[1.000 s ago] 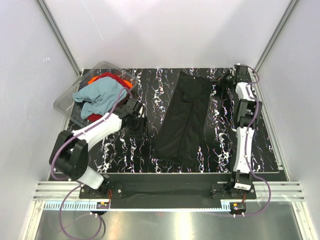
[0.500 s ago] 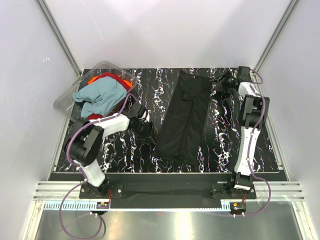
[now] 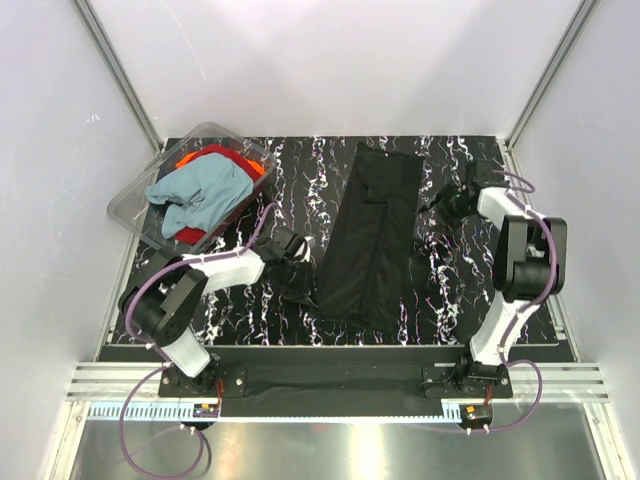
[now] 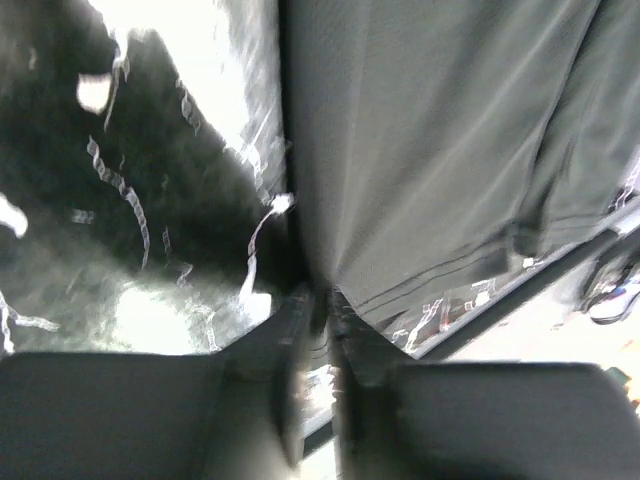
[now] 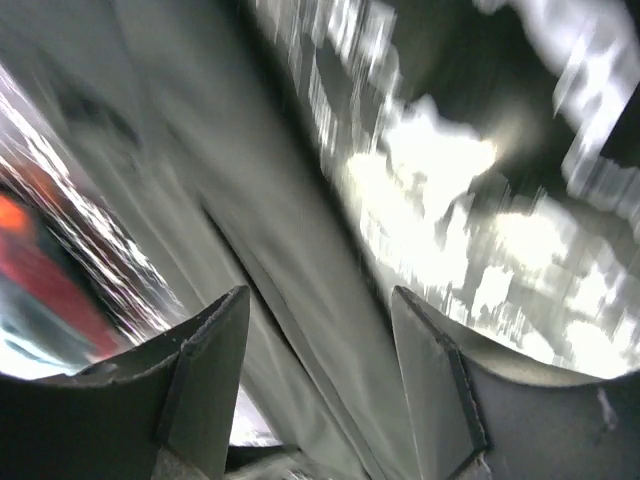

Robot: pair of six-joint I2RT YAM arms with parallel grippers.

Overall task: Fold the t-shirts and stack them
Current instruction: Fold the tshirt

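A plain black t-shirt (image 3: pixel 368 235), folded into a long narrow strip, lies slanted across the middle of the marbled table. My left gripper (image 3: pixel 300 283) is at its near left corner. In the left wrist view the left gripper (image 4: pixel 325 300) is pinched together on that corner of the black t-shirt (image 4: pixel 440 150). My right gripper (image 3: pixel 448 205) hovers at the shirt's far right edge. The right wrist view shows the right gripper (image 5: pixel 318 300) open, with the black cloth (image 5: pixel 250 200) lying below the gap. A teal-blue t-shirt (image 3: pixel 200 190), a red t-shirt and an orange t-shirt (image 3: pixel 215 157) are bunched in the tub.
The clear plastic tub (image 3: pixel 130 205) sits tilted at the table's far left corner. Metal frame posts and white walls close in the back and both sides. The black marbled table top (image 3: pixel 450 290) shows bare to the right of the shirt.
My left arm swung right to the shirt's near left corner and its jaws closed there. My right gripper opened and came from the far right corner toward the shirt's right edge.
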